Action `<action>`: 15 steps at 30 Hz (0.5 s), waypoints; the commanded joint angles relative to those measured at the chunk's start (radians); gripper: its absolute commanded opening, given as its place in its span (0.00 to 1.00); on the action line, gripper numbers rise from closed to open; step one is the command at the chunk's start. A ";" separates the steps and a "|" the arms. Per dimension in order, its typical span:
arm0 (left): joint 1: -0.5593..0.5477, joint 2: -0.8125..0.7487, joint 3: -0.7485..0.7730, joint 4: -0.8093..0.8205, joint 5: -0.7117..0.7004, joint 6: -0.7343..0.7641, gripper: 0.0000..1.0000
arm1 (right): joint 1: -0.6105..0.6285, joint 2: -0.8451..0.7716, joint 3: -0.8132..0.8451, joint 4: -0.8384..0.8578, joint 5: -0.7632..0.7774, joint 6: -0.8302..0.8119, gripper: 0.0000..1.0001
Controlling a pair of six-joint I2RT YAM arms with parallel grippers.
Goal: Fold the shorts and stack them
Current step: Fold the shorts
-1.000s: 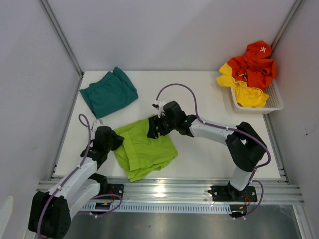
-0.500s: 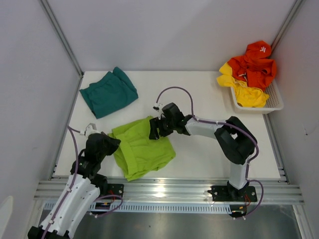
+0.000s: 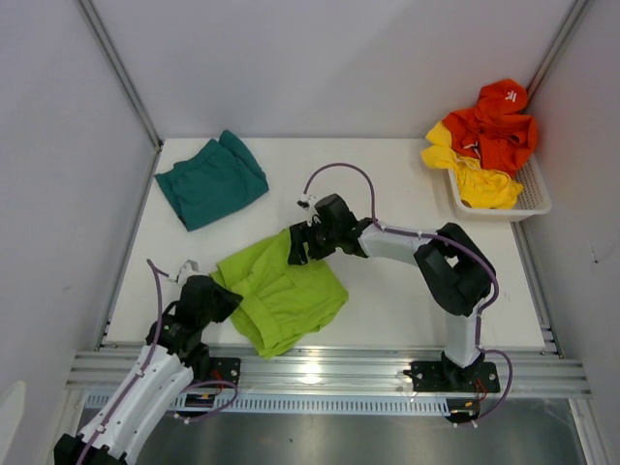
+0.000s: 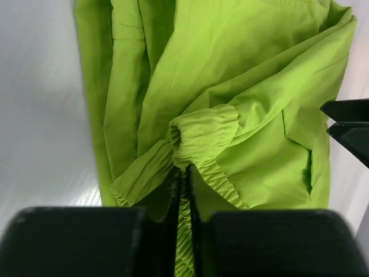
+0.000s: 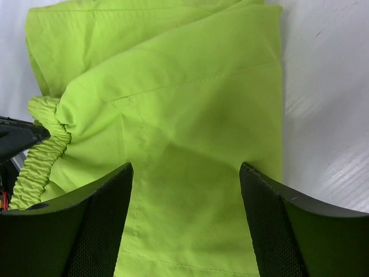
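Observation:
The lime green shorts lie rumpled and partly doubled over at the table's near middle. My left gripper is at their left side, shut on the gathered elastic waistband; in the left wrist view the left gripper pinches a ridge of that fabric. My right gripper hovers over the shorts' far edge, and in the right wrist view the right gripper is open, its fingers wide apart with flat lime cloth below. The teal shorts lie folded at the far left, apart from both grippers.
A white basket at the far right corner holds orange garments and yellow garments. Bare white table lies right of the lime shorts. A metal rail runs along the near edge, and grey walls close in both sides.
My left gripper has drawn back toward the near edge with the waistband, bunching the lime shorts' left side and shifting them nearer. The right gripper has stayed over the far edge.

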 commanded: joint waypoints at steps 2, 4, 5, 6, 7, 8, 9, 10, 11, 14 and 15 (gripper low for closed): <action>-0.013 -0.026 -0.003 -0.007 0.051 0.002 0.24 | -0.006 0.038 0.062 -0.040 -0.022 -0.016 0.79; -0.014 -0.023 -0.041 0.015 0.086 0.011 0.33 | -0.009 0.067 0.092 -0.061 -0.060 -0.022 0.82; -0.014 -0.018 -0.039 0.023 0.092 0.014 0.42 | -0.018 0.077 0.100 -0.076 -0.081 -0.024 0.86; -0.017 -0.017 -0.042 0.026 0.092 0.017 0.45 | -0.023 0.086 0.109 -0.084 -0.107 -0.025 0.87; -0.020 -0.015 -0.039 0.030 0.092 0.026 0.48 | -0.028 0.095 0.123 -0.088 -0.138 -0.024 0.87; -0.025 -0.014 -0.039 0.035 0.092 0.026 0.55 | -0.032 0.112 0.129 -0.102 -0.147 -0.024 0.87; -0.031 -0.015 -0.035 0.033 0.092 0.025 0.57 | -0.041 0.123 0.134 -0.104 -0.158 -0.024 0.87; -0.034 -0.014 -0.030 0.035 0.092 0.026 0.58 | -0.048 0.129 0.137 -0.105 -0.184 -0.022 0.86; -0.037 -0.011 -0.025 0.033 0.115 0.026 0.58 | -0.054 0.146 0.135 -0.096 -0.202 -0.012 0.83; -0.045 -0.003 -0.005 0.027 0.122 0.023 0.59 | -0.093 0.164 0.110 -0.033 -0.281 0.036 0.82; -0.046 0.003 0.007 0.026 0.123 0.025 0.59 | -0.115 0.163 0.099 -0.013 -0.296 0.045 0.83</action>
